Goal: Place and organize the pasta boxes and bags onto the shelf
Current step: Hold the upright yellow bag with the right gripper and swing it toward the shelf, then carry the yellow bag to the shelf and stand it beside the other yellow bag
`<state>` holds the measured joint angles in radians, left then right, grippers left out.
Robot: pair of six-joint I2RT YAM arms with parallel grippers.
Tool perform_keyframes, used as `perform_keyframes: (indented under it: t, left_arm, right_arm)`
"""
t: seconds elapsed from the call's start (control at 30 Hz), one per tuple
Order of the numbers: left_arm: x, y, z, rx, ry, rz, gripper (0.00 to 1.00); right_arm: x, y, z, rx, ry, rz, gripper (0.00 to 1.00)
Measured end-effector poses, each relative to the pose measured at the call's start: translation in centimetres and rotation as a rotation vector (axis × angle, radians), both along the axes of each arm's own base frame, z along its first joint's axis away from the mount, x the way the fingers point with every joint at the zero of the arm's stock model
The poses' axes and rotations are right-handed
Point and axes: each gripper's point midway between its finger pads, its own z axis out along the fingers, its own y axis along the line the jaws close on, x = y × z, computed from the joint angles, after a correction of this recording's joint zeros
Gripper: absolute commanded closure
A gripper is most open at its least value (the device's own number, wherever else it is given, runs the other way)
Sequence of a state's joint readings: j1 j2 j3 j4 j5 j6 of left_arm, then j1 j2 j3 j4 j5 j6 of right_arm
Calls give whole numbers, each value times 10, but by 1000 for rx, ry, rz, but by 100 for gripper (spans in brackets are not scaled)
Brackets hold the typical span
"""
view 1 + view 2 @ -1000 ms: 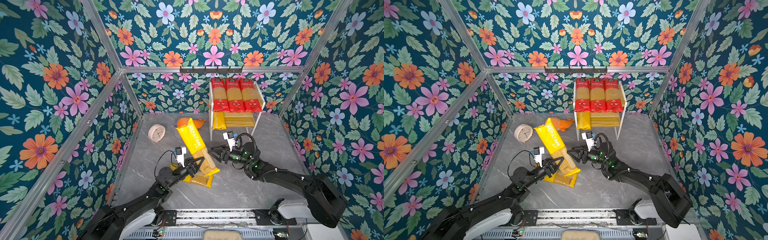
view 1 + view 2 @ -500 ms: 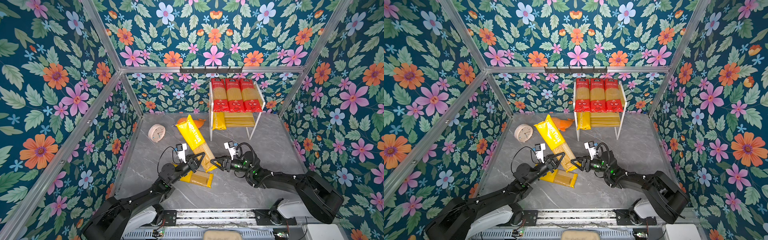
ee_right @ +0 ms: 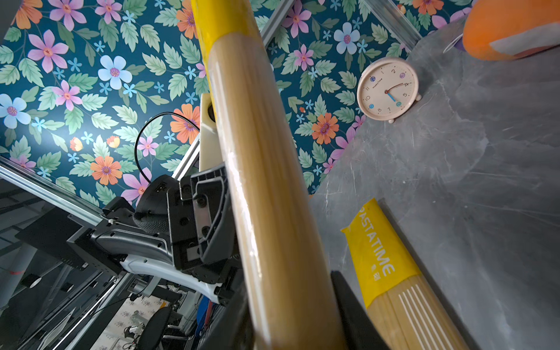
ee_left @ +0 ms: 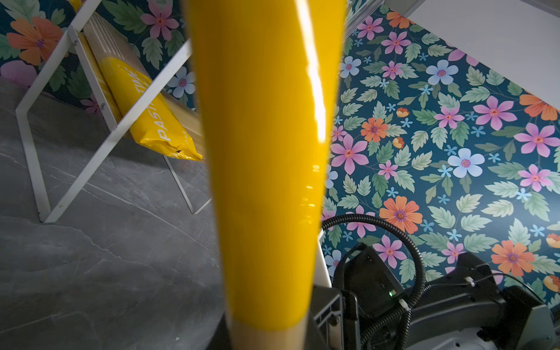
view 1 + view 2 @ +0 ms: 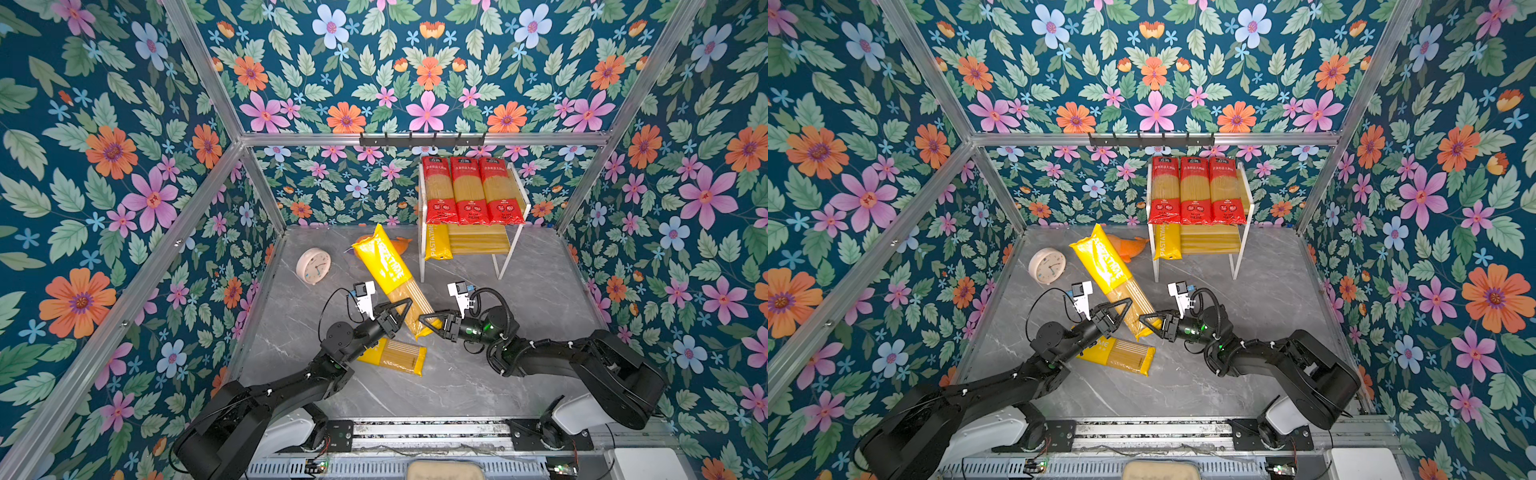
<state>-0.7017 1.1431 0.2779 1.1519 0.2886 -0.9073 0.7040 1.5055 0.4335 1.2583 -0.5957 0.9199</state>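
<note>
A yellow PASTATIME pack [image 5: 390,270] [image 5: 1108,266] hangs tilted above the table, its top end toward the back. My left gripper [image 5: 401,309] [image 5: 1121,309] is shut on its clear lower half; the pack runs down the middle of the left wrist view. My right gripper [image 5: 428,324] [image 5: 1148,322] is closing its jaws around the pack's bottom end [image 3: 266,181]. Another yellow pack [image 5: 395,355] [image 3: 394,272] lies flat under the left arm. The shelf [image 5: 478,241] [image 4: 30,151] holds three red-ended packs [image 5: 469,191] on top and one yellow pack [image 5: 436,245] [image 4: 145,112] on the lower tier.
A pale round clock [image 5: 312,266] [image 3: 388,88] stands at the back left. An orange plush whale [image 5: 1129,247] [image 3: 509,30] lies behind the lifted pack. A black hook rail [image 5: 422,139] runs along the back wall above the shelf. Flowered walls close in three sides.
The left gripper has carried the yellow pack up and toward the back. The right gripper has moved in to the pack's bottom end and narrowed its jaws around it.
</note>
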Motion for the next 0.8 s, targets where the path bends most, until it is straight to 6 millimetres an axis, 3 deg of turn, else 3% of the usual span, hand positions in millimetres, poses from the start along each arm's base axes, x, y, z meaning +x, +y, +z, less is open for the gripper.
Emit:
perform_keyframes:
  t: [0.23, 0.47, 0.8]
  left_arm:
    - [9, -3, -6, -6, 51, 14, 72]
    - [8, -4, -6, -8, 66, 6, 53]
    - [2, 12, -14, -9, 70, 50, 41]
  right_arm:
    - [0, -5, 2, 30, -22, -32, 87]
    - [-2, -11, 2, 41, -10, -63, 97]
    - [-12, -39, -4, -26, 47, -139, 100]
